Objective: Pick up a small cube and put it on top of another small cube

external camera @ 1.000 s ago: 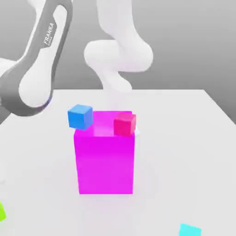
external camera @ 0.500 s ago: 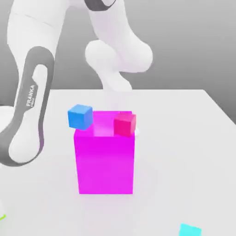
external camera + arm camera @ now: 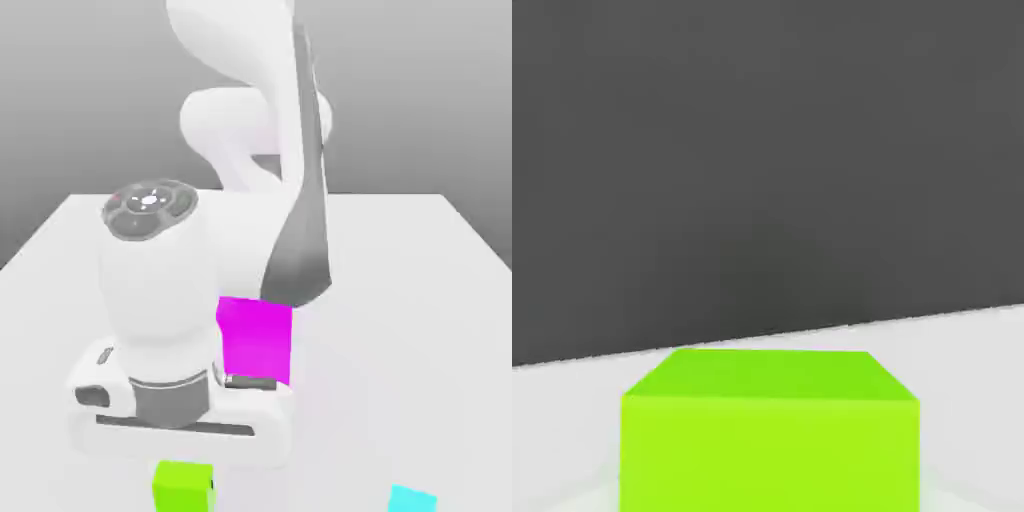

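1. In the exterior view, a plain grey backdrop is standing behind the pale worktop (image 3: 400,350). My arm is reaching down over it, partly covering the big magenta block (image 3: 257,340).

2. Below my wrist, toward the exterior view's left, my tool (image 3: 185,489) is closing on the lime-green cube (image 3: 184,486), its jaws clamped on opposite sides. The cube is sitting upright beneath my palm, clear of the worktop. The cyan cube (image 3: 412,500) is lying well apart, toward the exterior view's right.

3. In the hand view, a dark expanse is meeting a pale one, and the lime-green cube is presenting a flat top and a broad, square face. Its edges are looking crisp and undented, so I am judging it stiff, probably light, and unlikely to be fragile. Its smooth sides are perhaps a little slippery.

4. I am favouring a hold on two parallel side faces, centred around mid-height, leaving the underside free for stacking. Moderate, even pressure should be enough; catching only an edge would risk twisting it. The cube is already lifted and carried away from where it lay, while the stacking is still waiting to be done.
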### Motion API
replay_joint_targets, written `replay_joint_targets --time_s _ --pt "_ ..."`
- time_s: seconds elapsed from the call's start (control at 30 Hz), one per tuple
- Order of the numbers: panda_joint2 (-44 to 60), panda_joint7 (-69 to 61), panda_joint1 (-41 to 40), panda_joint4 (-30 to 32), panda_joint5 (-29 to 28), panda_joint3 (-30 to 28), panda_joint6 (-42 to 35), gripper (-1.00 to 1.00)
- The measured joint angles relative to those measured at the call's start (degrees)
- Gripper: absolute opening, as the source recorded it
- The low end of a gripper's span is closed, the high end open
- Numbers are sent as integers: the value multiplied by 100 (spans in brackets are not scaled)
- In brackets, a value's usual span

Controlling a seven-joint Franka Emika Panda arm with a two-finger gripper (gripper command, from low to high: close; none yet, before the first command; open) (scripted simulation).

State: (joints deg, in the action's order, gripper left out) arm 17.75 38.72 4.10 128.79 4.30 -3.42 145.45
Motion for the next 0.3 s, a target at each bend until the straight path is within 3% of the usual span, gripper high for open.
replay_joint_targets --time_s 0.17,0.2,0.3 --pt "264 -136 772 -49 -493 538 298 -100" --pt "486 -141 906 -101 -587 586 478 100" --pt "486 -141 906 -101 -587 586 478 100"
